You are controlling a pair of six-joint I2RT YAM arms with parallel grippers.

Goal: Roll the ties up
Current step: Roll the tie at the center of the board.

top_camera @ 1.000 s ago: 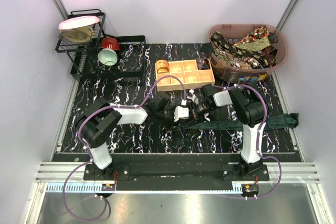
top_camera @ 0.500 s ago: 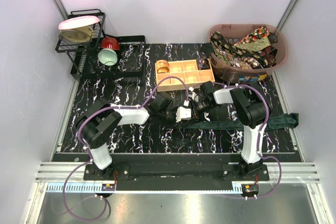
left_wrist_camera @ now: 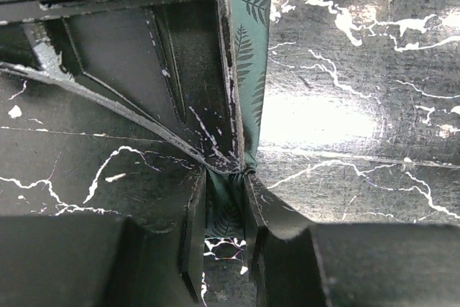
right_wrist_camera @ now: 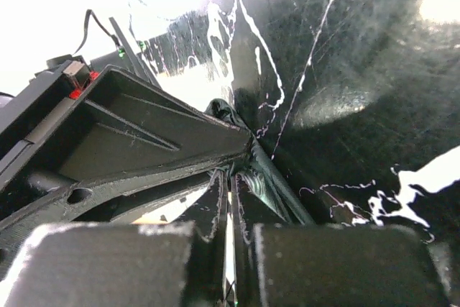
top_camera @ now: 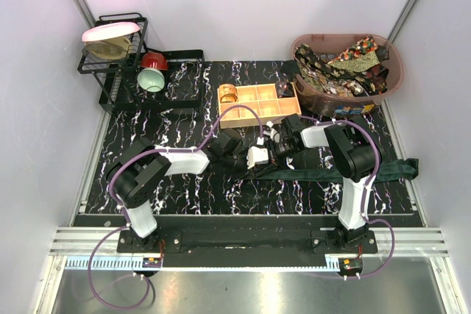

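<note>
My left claw [left_wrist_camera: 224, 195] and right claw [right_wrist_camera: 230, 179] both clamp the same end of the long dark green fabric necktie [top_camera: 394, 170] at the middle of the tabletop [top_camera: 184, 182], steadying it for rolling. Its length trails toward the right edge.

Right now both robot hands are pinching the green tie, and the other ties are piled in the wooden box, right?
Not quite. The left gripper and right gripper do both pinch the green tie, but the other ties are piled in the brownish basket at the back right, not in the wooden box. The top view shows it.
</note>
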